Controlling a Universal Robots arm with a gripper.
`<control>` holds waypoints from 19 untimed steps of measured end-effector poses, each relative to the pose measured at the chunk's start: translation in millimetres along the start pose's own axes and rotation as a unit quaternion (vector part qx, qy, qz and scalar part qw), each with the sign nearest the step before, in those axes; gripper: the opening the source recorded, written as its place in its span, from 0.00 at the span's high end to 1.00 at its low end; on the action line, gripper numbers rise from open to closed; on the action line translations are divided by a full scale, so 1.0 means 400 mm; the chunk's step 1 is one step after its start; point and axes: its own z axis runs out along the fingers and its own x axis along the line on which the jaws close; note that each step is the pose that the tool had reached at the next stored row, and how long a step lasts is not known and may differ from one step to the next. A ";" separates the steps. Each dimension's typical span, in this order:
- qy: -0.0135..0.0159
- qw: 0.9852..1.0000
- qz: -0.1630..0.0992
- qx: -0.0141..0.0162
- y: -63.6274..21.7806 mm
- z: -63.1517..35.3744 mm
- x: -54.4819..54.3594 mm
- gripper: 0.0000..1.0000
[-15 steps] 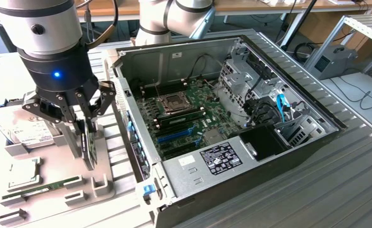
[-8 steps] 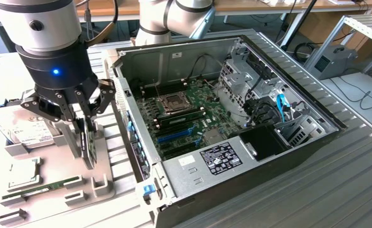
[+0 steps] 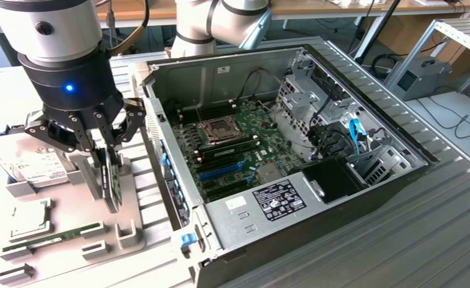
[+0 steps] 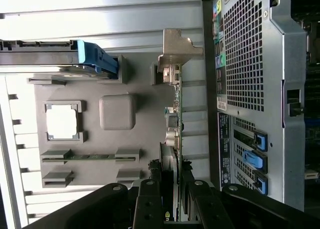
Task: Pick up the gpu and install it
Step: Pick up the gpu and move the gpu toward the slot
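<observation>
The gpu (image 3: 110, 183) is a slim dark card standing on edge, just left of the open computer case (image 3: 363, 120) in the exterior view. My gripper (image 3: 107, 147) comes down from above and is shut on the card's upper edge. The card hangs over the grey fixture plate (image 3: 75, 198); whether its lower edge still touches the plate's holders I cannot tell. In the wrist view the gpu (image 4: 176, 124) runs edge-on away from my gripper (image 4: 174, 184), with its pale metal bracket (image 4: 176, 46) at the far end.
On the fixture plate lie a silver hard drive (image 3: 27, 165), a processor chip (image 3: 31, 223) and a green memory stick (image 3: 55, 237). The case's motherboard (image 3: 235, 141) lies exposed, with blue slots (image 3: 219, 171). Its perforated rear wall (image 4: 247, 64) stands close beside the card.
</observation>
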 end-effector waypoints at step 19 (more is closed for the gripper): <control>0.000 1.000 0.000 0.000 -0.001 -0.019 -0.001 0.74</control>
